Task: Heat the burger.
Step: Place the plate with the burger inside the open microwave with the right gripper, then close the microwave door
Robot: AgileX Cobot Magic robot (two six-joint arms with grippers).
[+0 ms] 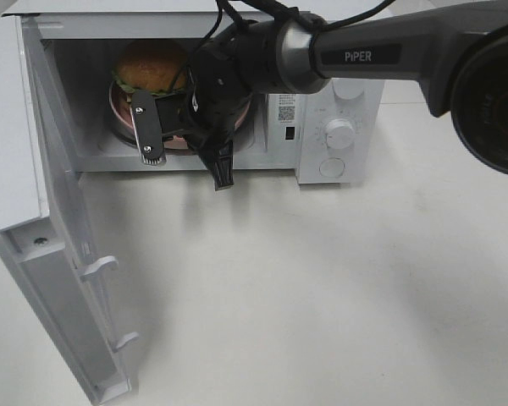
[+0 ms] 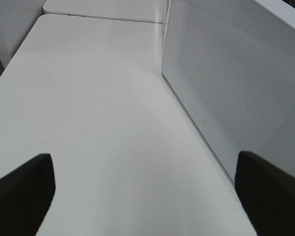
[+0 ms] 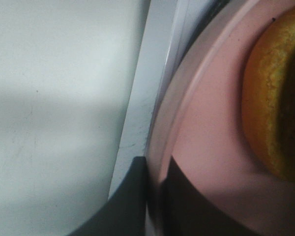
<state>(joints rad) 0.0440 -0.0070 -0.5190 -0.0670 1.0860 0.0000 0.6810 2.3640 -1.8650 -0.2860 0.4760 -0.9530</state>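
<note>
The burger [image 1: 148, 63], with a golden-brown bun and a green lettuce frill, sits on a pink plate [image 1: 118, 106] inside the open microwave [image 1: 339, 93]. My right gripper [image 1: 186, 134] reaches in from the right across the cavity's front. In the right wrist view, the right gripper [image 3: 155, 167] is shut on the plate's rim [image 3: 206, 123], beside the burger's bun [image 3: 273, 113]. My left gripper [image 2: 145, 189] is open with nothing between its fingers, over bare table next to the perforated outer face of the microwave's open door. The left arm is outside the exterior high view.
The microwave door [image 1: 34, 211] swings out to the left front, with its latch hooks facing the table. The control panel with a dial [image 1: 340, 133] is right of the cavity. The white table [image 1: 322, 279] spreads in front. The cavity's front sill [image 3: 137, 98] lies just beside the plate.
</note>
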